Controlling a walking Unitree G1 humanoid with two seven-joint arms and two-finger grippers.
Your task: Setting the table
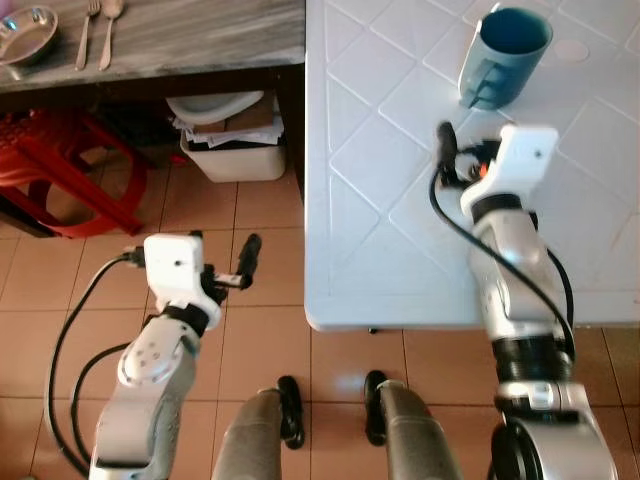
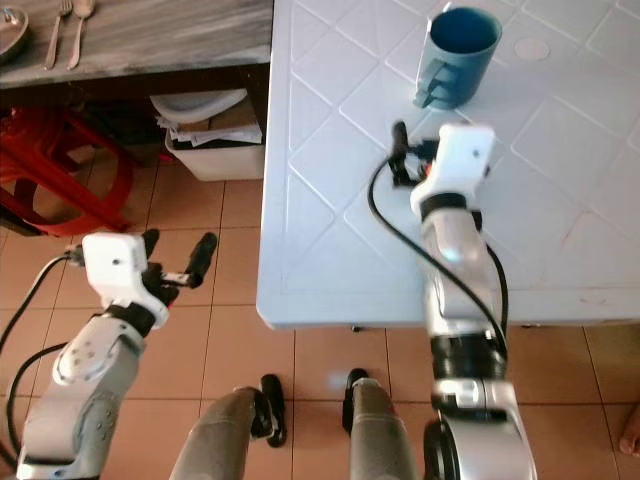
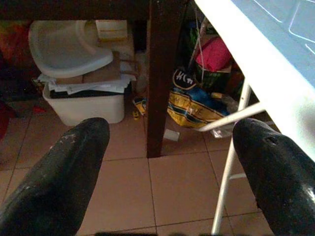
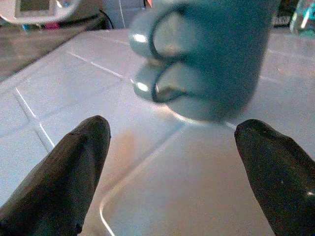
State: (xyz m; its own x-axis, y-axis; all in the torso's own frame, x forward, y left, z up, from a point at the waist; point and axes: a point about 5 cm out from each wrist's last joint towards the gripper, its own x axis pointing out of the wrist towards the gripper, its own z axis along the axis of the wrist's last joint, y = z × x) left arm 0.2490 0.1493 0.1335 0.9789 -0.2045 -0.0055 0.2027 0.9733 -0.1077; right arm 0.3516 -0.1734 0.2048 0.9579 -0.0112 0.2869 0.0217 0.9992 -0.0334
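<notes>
A blue mug (image 1: 505, 55) with a double-loop handle stands upright on the white plastic table (image 1: 380, 240), handle toward me. My right gripper (image 4: 172, 125) is over the tabletop just short of the mug, open, with nothing between its fingers (image 1: 445, 145). The mug (image 4: 211, 59) fills the space ahead of it, apart from both fingertips. My left gripper (image 2: 178, 242) hangs open over the tiled floor beside the table's left edge, holding nothing. A fork (image 1: 88, 32), a spoon (image 1: 108, 30) and a metal bowl (image 1: 25, 30) lie on the grey wooden table (image 1: 200, 40) at the far left.
Below the wooden table stands a white bin (image 1: 230, 135) piled with papers and a lid. A red plastic chair (image 1: 60, 170) is on the left. A dark table leg (image 3: 162, 73) and several bags (image 3: 197, 105) sit beneath the tables. My legs (image 1: 330, 430) stand on tan tiles.
</notes>
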